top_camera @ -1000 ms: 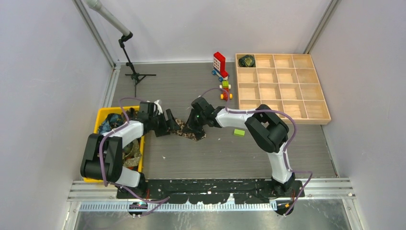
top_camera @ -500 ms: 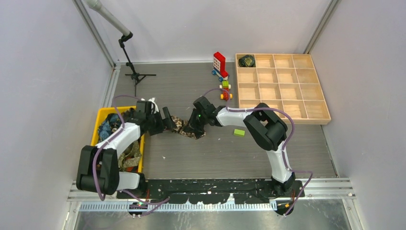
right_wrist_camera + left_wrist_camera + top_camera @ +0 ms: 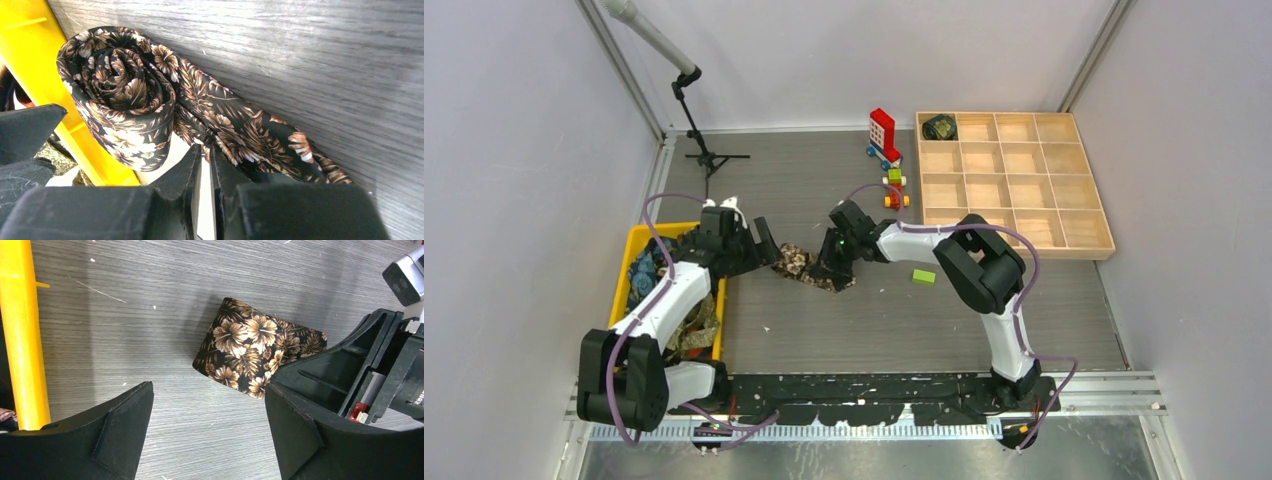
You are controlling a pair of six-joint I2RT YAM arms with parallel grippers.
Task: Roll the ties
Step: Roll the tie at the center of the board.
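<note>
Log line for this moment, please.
tie: brown floral black fabric necktie, part-rolled | left gripper: open, apart from roll | right gripper: shut on flat tail

One floral tie, one wooden tray

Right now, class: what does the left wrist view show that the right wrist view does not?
Left wrist only: the wide gap of the open left gripper, and the right arm's grey camera. Right wrist only: the spiral end of the rolled brown floral tie, and the narrow slit of the right gripper. Both: the tie, the yellow bin, the grey table.
</note>
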